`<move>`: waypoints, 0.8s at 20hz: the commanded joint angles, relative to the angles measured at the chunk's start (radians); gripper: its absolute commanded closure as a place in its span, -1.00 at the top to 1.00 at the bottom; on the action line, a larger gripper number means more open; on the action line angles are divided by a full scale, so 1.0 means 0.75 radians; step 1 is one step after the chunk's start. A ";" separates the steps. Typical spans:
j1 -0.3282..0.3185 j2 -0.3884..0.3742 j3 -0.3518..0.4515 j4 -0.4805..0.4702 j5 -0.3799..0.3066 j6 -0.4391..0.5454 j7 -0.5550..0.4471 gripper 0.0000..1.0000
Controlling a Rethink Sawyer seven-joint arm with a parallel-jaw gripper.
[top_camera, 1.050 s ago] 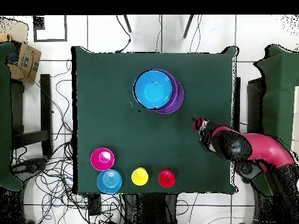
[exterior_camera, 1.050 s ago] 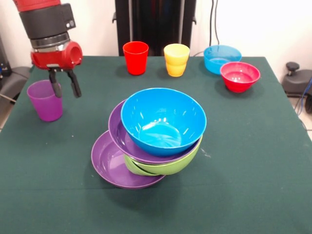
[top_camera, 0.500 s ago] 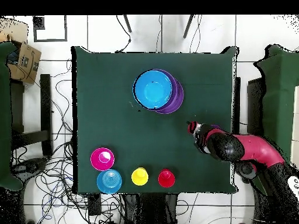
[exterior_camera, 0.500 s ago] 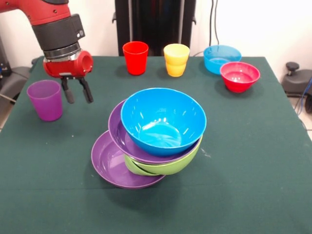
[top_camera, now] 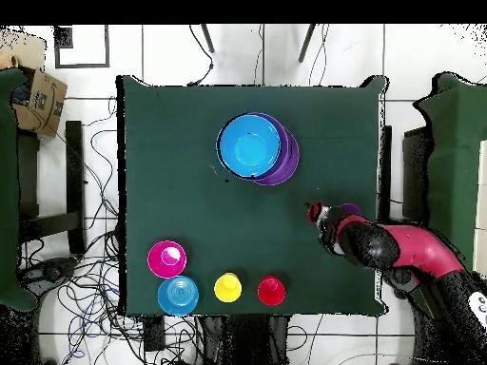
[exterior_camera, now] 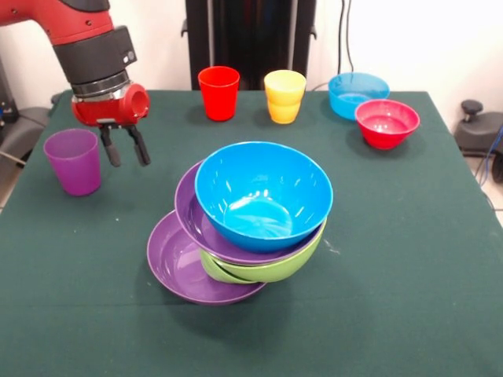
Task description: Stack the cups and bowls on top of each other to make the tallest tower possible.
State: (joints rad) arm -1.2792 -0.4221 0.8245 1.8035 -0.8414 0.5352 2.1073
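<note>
While gripper (exterior_camera: pixel 126 155) hovers open, purple cup (exterior_camera: pixel 73 161) just beside

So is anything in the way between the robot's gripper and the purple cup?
Nothing visible is. The open gripper hangs empty just beside the purple cup, and only bare green table lies between them. The bowl tower sits on the gripper's other side.

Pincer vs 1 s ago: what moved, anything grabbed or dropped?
The pincer swung from in front of the purple cup to the cup's tower side, toward the table's middle, and sank slightly. It is open and empty; nothing was grabbed or released. The purple cup, the tower, the red cup and the yellow-orange cup stayed put.
</note>
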 commanded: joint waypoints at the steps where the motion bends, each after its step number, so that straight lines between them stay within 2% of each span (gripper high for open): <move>1: -0.023 -0.099 0.037 0.060 0.000 0.073 -0.322 1.00; 4: -0.041 -0.111 0.056 0.072 0.020 0.098 -0.335 1.00; 8: -0.048 -0.010 0.003 0.047 -0.064 0.016 -0.318 1.00; 10: -0.068 -0.012 -0.010 0.067 -0.085 -0.003 -0.315 1.00; 16: -0.161 -0.069 0.017 0.133 -0.069 0.045 -0.382 1.00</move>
State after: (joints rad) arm -1.3960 -0.4694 0.8346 1.8454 -0.8381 0.5354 2.1073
